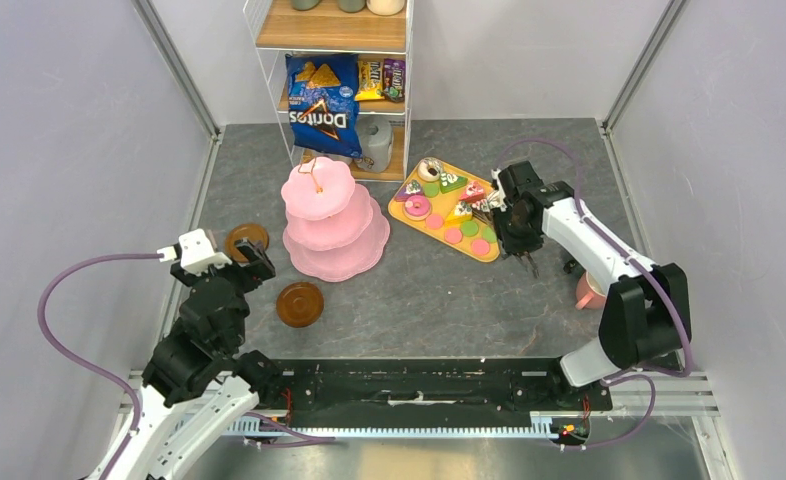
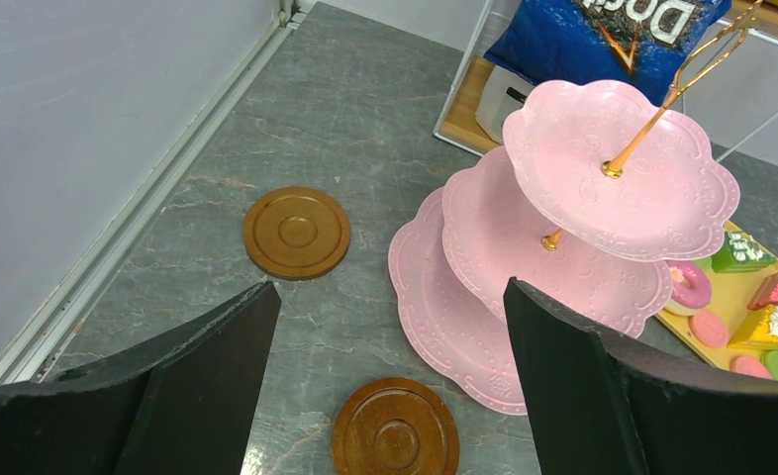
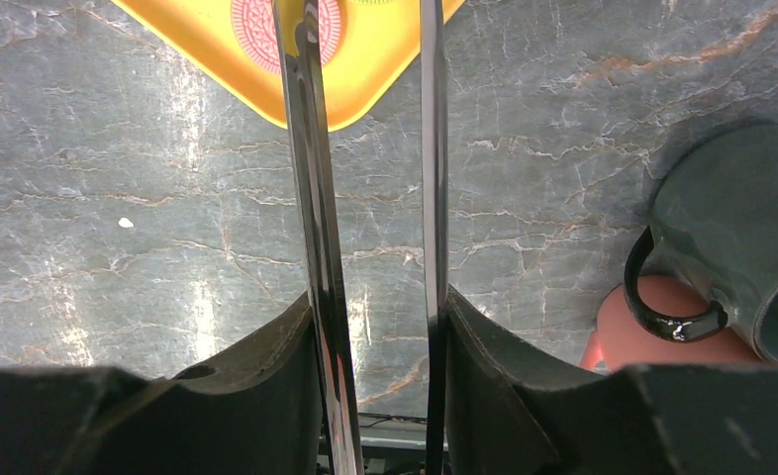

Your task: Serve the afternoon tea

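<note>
The pink three-tier stand (image 1: pixel 334 215) stands mid-table with all tiers bare; it also shows in the left wrist view (image 2: pixel 613 188). Two brown saucers (image 1: pixel 246 240) (image 1: pixel 299 303) lie left of it. My left gripper (image 1: pixel 254 262) is open and empty above them (image 2: pixel 389 287). A yellow tray (image 1: pixel 399 213) holds cake slices (image 1: pixel 453 183), a donut (image 1: pixel 417 206) and pink and green macarons (image 1: pixel 453 235). My right gripper (image 1: pixel 517 235) is part open around metal tongs (image 3: pixel 311 198) at the tray's near-right corner (image 3: pixel 365 89). The dark-green mug (image 3: pixel 741 228) and the pink mug (image 3: pixel 652 336) sit right of it.
A wire shelf (image 1: pixel 334 30) at the back holds a blue Doritos bag (image 1: pixel 321 105) and other snacks. Grey walls close in left and right. The pink mug (image 1: pixel 589 292) sits close under my right arm. The black rail of the arm bases (image 1: pixel 419 385) lines the near edge.
</note>
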